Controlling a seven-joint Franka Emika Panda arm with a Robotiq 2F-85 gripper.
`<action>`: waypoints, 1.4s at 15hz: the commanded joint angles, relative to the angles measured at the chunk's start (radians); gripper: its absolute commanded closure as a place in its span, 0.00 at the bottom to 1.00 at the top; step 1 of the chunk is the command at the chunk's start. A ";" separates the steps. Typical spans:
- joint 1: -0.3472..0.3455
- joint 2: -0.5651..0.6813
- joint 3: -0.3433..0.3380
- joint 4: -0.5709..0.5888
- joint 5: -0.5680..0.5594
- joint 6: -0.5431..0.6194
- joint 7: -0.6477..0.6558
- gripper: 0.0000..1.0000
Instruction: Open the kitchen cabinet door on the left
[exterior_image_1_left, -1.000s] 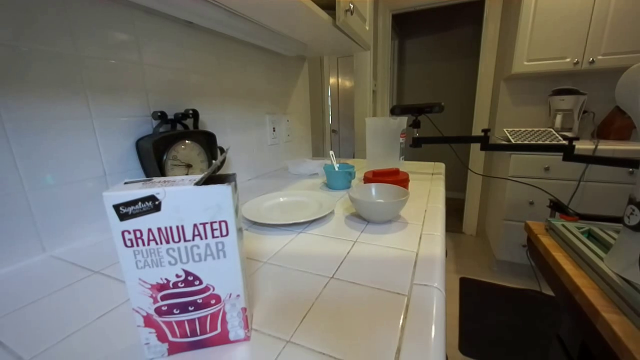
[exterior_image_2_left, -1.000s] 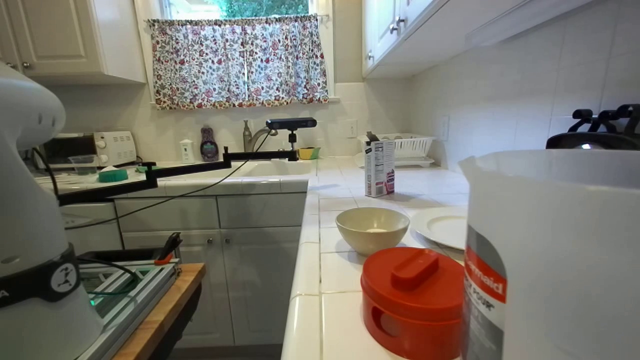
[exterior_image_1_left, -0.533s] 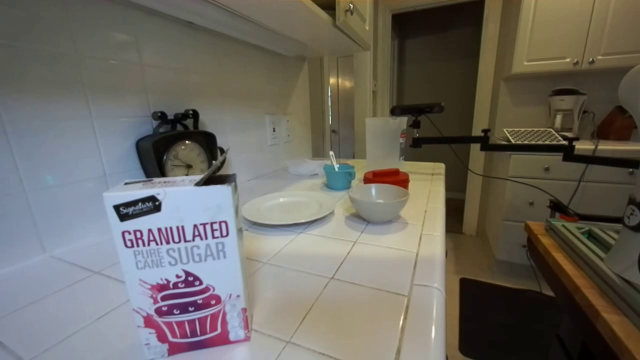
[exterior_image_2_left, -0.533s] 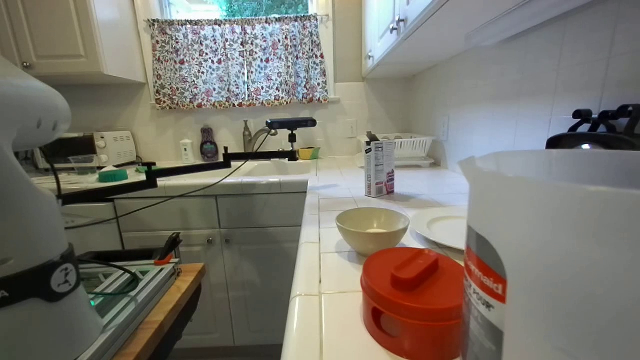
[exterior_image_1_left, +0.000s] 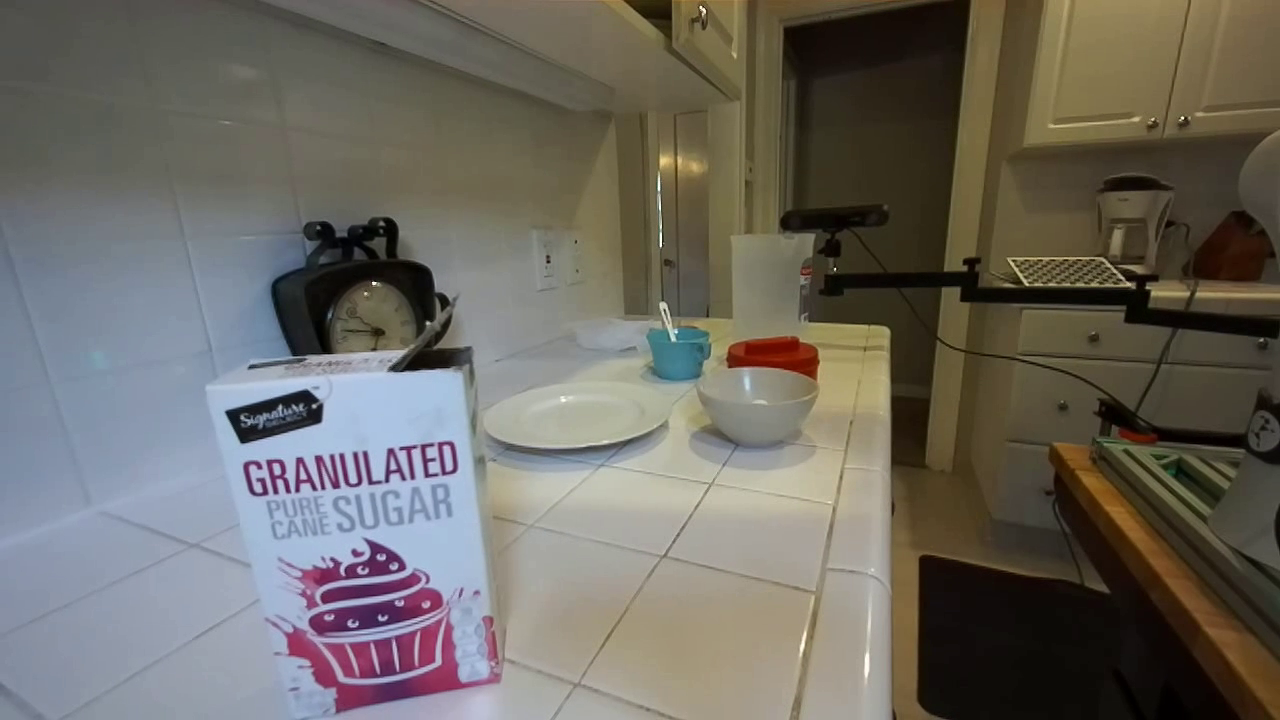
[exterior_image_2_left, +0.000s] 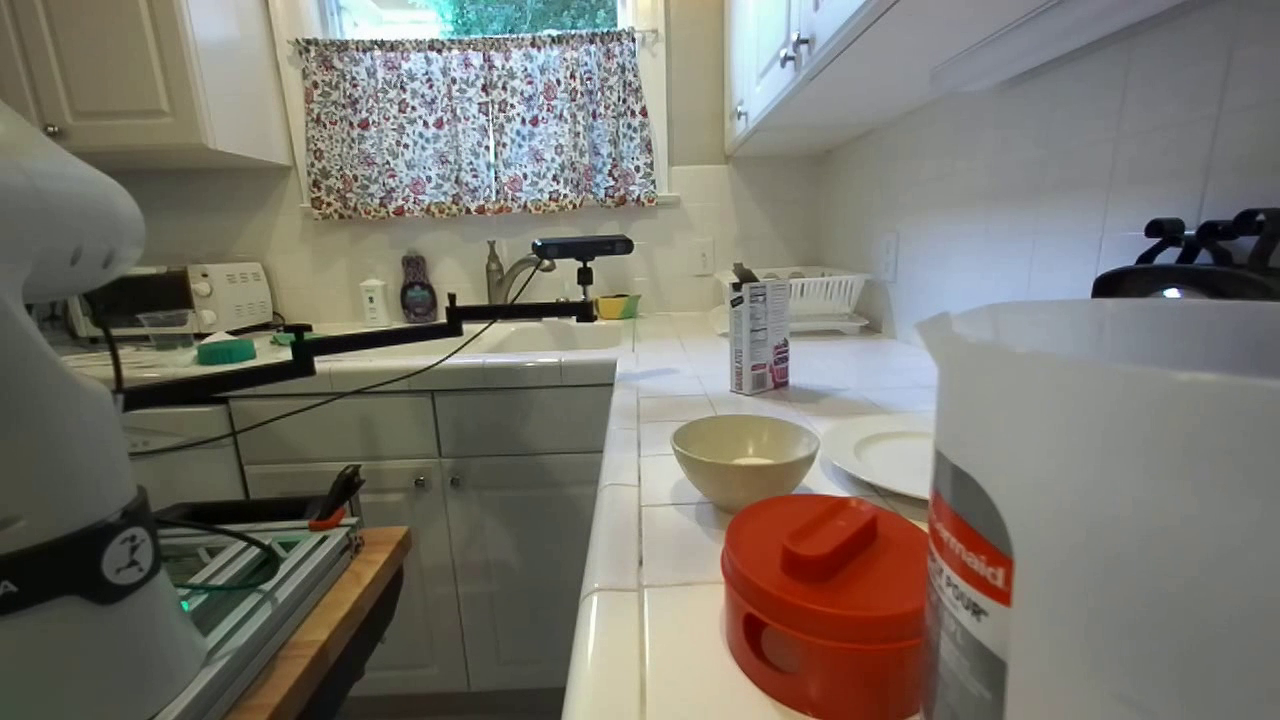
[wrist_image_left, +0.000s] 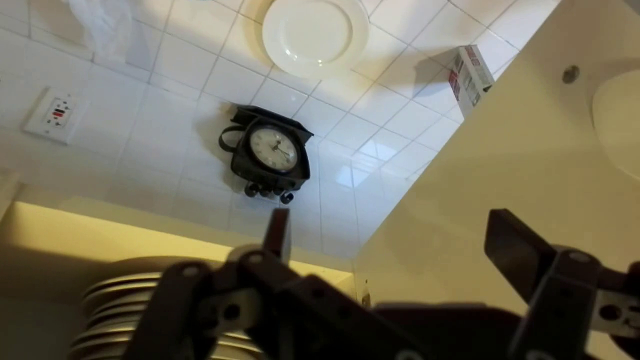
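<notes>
White arm (exterior_image_2_left: 60, 430) upright, set back from the edge of the wooden tabletop (exterior_image_2_left: 325, 615); gripper (wrist_image_left: 388, 214) spread wide.
The arm's base (exterior_image_2_left: 100, 660), ringed by a black band (exterior_image_2_left: 75, 570), stands inside the tabletop's visible edge; higher up, the rounded shoulder (exterior_image_2_left: 70, 215) bulges toward that same edge. Both exterior views cut the arm off partway. In the wrist view, the gripper's two dark fingers (wrist_image_left: 520, 250) stand well apart, a broad gap between their tips.
</notes>
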 joint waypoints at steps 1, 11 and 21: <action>-0.012 -0.015 0.002 -0.037 0.097 0.041 -0.026 0.00; 0.000 -0.054 0.023 -0.079 0.227 -0.018 -0.067 0.00; 0.022 -0.069 0.061 -0.150 0.330 0.045 -0.148 0.00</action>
